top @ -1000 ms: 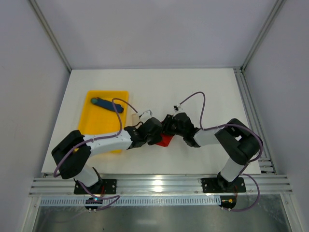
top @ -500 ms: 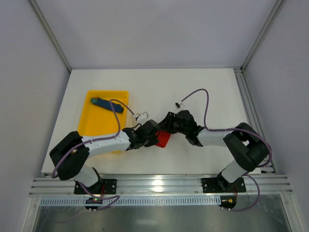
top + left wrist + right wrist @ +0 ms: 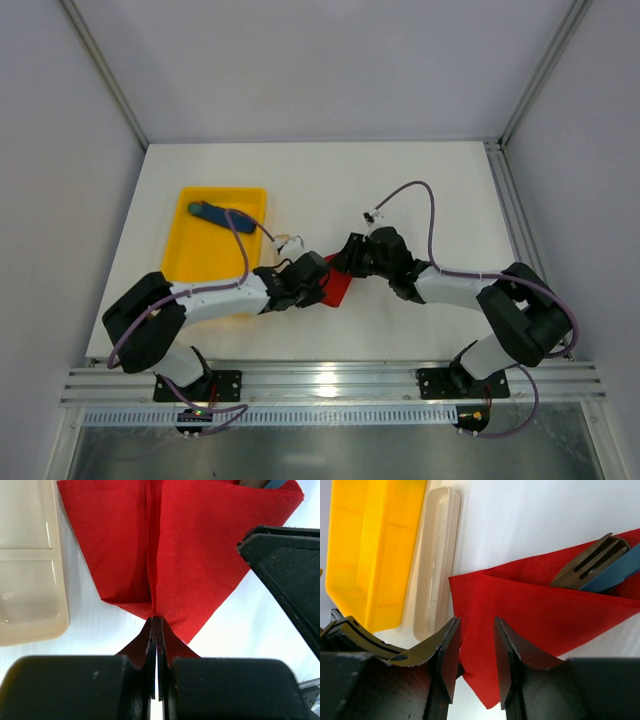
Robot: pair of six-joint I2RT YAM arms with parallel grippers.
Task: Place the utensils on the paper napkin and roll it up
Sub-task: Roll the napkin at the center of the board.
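On my far left the yellow tray (image 3: 195, 258) sits with the blue stick (image 3: 222, 215) lying in it, both where they were a second ago. A pale beige case (image 3: 27, 580) lies just beside the tray, on its napkin side.

My left gripper (image 3: 156, 626) is fully closed, its jaws pinched tight on a corner fold of the red paper napkin (image 3: 195, 555). It has drifted slightly toward me over the last second without letting go.

The napkin itself is what has changed. From above it was a squat red patch between the two wrists. Now it shows as a narrower, slanted strip, folded over on itself with a crease running up its middle. It lies on the table between the grippers. At its far end a wooden fork (image 3: 590, 560) and a blue blade-like piece (image 3: 615, 570) poke out of the fold, so I judge the utensils are already wrapped inside.

On the right, the arm has stretched out, its elbow swinging outward. The right gripper (image 3: 476, 647) has its jaws partway apart, held above the napkin's far part with red paper showing in the gap. I see no clamp on it.

I judge the loading is done and the rolling has only begun.
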